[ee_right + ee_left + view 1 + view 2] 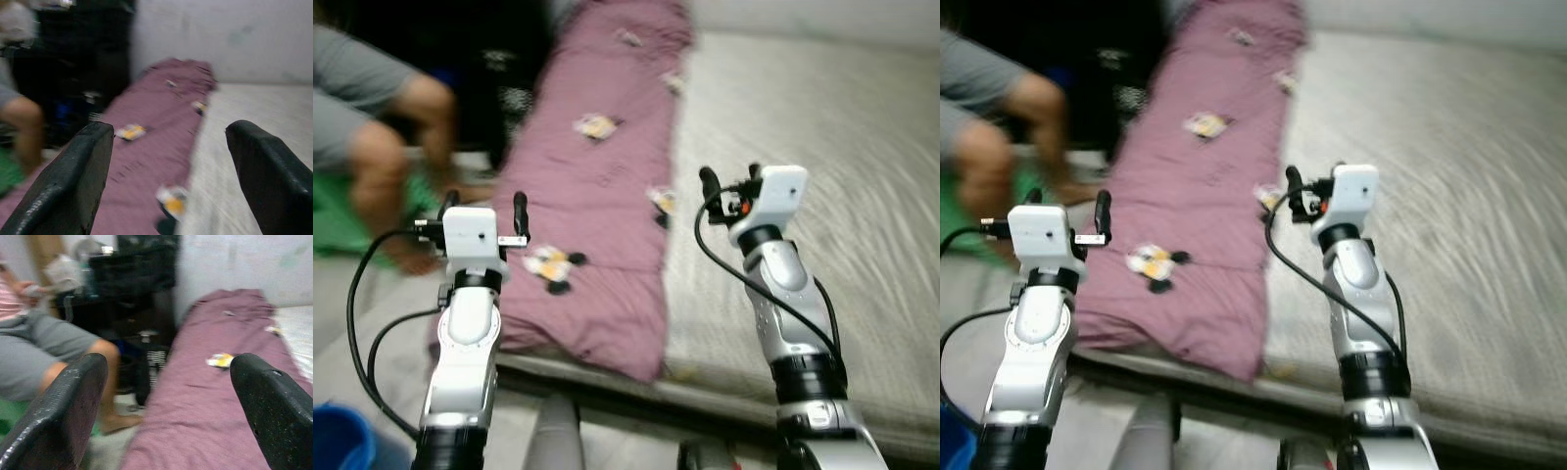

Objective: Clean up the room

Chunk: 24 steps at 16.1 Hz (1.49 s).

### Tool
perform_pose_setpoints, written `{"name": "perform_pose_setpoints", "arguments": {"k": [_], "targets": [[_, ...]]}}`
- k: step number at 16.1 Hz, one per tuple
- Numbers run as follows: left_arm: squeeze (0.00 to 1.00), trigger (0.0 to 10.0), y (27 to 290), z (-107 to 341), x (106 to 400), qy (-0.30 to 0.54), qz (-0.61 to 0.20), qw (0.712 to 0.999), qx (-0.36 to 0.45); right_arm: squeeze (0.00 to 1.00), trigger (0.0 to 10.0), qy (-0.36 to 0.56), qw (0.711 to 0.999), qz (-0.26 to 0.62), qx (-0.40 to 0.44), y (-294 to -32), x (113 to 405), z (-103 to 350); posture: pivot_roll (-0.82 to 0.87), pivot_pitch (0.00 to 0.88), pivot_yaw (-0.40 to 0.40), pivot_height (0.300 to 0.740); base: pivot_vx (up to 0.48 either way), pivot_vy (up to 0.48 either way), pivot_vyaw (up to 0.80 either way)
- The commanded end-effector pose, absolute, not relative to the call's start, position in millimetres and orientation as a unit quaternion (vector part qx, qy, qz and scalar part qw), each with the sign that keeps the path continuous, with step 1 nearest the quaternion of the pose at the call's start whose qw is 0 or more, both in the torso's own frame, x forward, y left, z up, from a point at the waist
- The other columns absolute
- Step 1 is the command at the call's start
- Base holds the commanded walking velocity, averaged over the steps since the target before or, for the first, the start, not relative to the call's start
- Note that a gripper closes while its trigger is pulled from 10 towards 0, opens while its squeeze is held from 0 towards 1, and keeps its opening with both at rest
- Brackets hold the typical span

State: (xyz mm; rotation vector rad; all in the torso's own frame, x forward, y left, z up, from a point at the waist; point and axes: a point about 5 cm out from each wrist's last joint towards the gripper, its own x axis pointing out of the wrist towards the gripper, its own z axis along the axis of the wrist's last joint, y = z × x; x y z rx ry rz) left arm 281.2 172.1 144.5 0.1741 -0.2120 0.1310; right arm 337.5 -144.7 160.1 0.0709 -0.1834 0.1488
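With both the left gripper [485, 209] and right gripper [730, 184] spread and empty above the bed [822, 147], you should lower slowly onto the near edge of the purple blanket [597, 186] lying along its left side.

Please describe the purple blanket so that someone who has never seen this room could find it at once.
Look at the bed with the pale grey mattress. Along its left side, next to the seated person, lies the long purple blanket. Unlike the plain mattress, it carries small yellow, white and black cartoon prints.
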Motion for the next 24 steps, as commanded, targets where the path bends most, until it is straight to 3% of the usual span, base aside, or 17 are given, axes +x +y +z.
{"name": "perform_pose_setpoints", "arguments": {"k": [1,7,16,24], "targets": [[0.00,10.0,172.4,140.8,283.2,-0.093,0.075,0.988,0.098,0.00,10.0,-0.093,0.993,0.070,0.033,-147.8,337.0,160.0,0.04,0.000,0.017,0.740,0.000,0.000,0.00],[0.00,10.0,169.1,133.7,285.5,-0.067,0.069,0.988,0.122,0.00,10.0,-0.084,0.994,0.060,0.028,-151.1,330.2,152.3,0.04,0.000,0.026,0.740,0.000,0.000,0.00],[0.00,10.0,166.8,128.3,280.7,-0.047,0.040,0.996,0.071,0.00,10.0,-0.060,0.996,0.059,0.035,-146.6,324.6,140.5,0.05,0.000,0.021,0.740,0.000,0.000,0.00],[0.00,10.0,166.1,129.2,282.3,-0.042,0.033,0.997,0.060,0.00,10.0,-0.059,0.996,0.060,0.034,-146.0,325.5,141.8,0.04,0.000,0.016,0.740,0.000,0.480,-0.06]]}}
